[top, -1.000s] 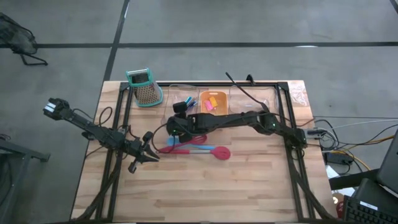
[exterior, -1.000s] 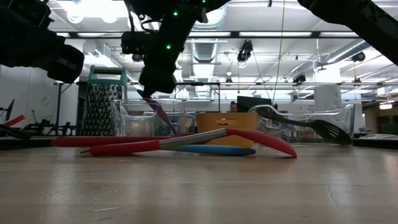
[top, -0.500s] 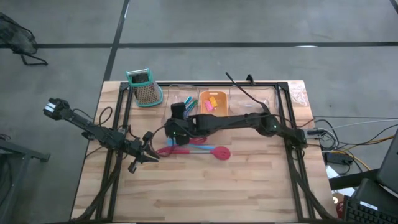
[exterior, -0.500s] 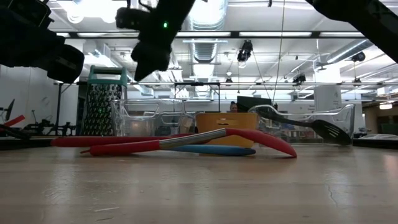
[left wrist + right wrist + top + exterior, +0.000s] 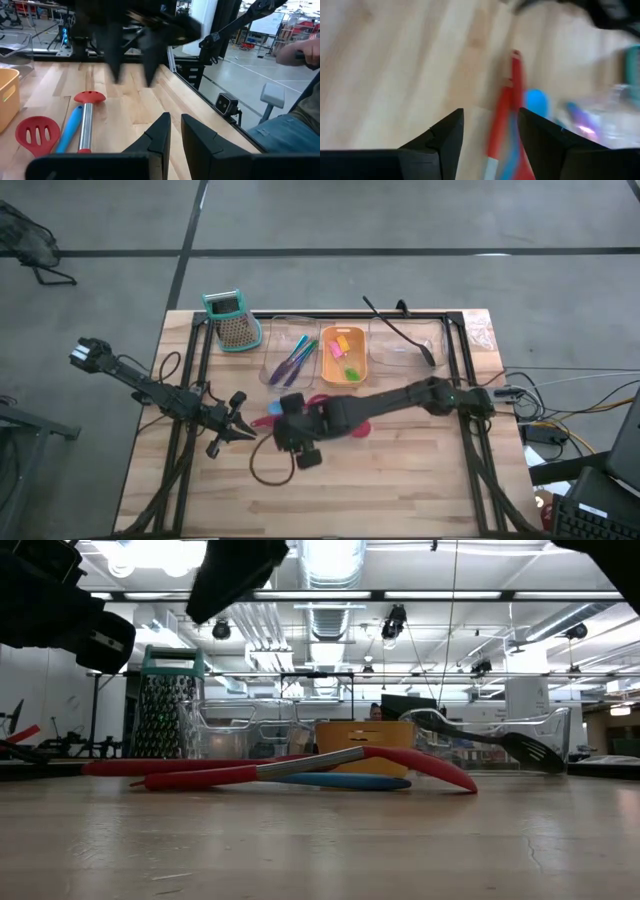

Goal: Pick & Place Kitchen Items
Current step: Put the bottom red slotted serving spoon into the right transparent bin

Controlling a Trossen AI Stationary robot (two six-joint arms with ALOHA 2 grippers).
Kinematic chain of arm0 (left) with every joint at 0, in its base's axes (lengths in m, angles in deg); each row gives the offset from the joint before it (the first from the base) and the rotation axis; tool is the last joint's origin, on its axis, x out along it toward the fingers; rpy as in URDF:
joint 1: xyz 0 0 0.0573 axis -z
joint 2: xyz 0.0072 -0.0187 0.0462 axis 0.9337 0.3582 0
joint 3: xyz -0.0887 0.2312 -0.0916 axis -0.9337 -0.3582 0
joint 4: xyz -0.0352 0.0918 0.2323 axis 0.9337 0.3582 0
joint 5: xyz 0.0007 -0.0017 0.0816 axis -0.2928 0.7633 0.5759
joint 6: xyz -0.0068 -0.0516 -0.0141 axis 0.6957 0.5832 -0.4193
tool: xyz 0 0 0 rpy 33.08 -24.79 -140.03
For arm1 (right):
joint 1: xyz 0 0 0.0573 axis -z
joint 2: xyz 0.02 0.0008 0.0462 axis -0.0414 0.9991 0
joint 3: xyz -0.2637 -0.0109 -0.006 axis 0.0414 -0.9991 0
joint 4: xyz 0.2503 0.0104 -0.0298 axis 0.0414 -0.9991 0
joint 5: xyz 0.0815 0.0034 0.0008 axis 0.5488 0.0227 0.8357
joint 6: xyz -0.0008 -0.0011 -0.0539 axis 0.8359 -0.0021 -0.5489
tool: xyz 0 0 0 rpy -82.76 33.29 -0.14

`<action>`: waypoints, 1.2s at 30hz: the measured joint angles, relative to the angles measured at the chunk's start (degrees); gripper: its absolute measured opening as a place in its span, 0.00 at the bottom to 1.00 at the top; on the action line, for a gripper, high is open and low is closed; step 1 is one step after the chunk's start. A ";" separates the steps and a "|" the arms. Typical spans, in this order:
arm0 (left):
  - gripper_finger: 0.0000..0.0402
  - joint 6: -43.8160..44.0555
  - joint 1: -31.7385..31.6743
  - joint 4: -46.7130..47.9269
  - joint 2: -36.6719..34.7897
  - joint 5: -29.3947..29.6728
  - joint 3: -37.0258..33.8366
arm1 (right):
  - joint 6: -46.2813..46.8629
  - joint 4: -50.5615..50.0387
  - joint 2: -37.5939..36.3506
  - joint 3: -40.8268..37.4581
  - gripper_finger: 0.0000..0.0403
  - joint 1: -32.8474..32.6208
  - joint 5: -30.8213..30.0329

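Note:
Two red spatulas [image 5: 300,764] and a blue spoon [image 5: 345,781] lie crossed on the table's middle, also in the left wrist view [image 5: 85,120]. My right gripper [image 5: 287,432] hovers above their handle ends [image 5: 512,95], open and slanting down, holding nothing. My left gripper [image 5: 175,135] waits just left of them [image 5: 248,430], level, with a narrow gap and nothing in it. Blue, purple and green sticks [image 5: 296,356] lie in a clear tray [image 5: 272,358]. Small pink, orange and green pieces [image 5: 342,350] sit in the orange tray [image 5: 330,370]. The long black spoon [image 5: 395,330] leans on the right clear tray [image 5: 400,358].
A teal-topped metal grater [image 5: 232,320] stands at the far left by the trays. The three trays line the far edge. A dark frame [image 5: 470,440] runs along the table's sides. Bare wood [image 5: 380,490] spreads along the near half of the table.
My right gripper has risen from over the clear tray at the far side and swung toward the near edge, tipping less steeply, to above the red spatulas' handles. The stick that hung below it a second ago no longer does; purple and green sticks now show in the tray.

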 joint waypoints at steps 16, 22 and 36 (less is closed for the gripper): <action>0.13 0.00 -0.01 0.00 0.00 0.01 0.01 | 3.77 -2.88 2.24 -8.52 0.34 -3.62 -1.64; 0.13 0.00 -0.01 0.00 -0.02 0.01 0.00 | 2.15 -1.99 2.01 -13.72 0.29 -3.36 -4.95; 0.13 0.00 -0.01 -0.01 0.00 0.02 0.00 | -0.81 5.35 -5.38 -22.53 0.20 -1.30 -4.62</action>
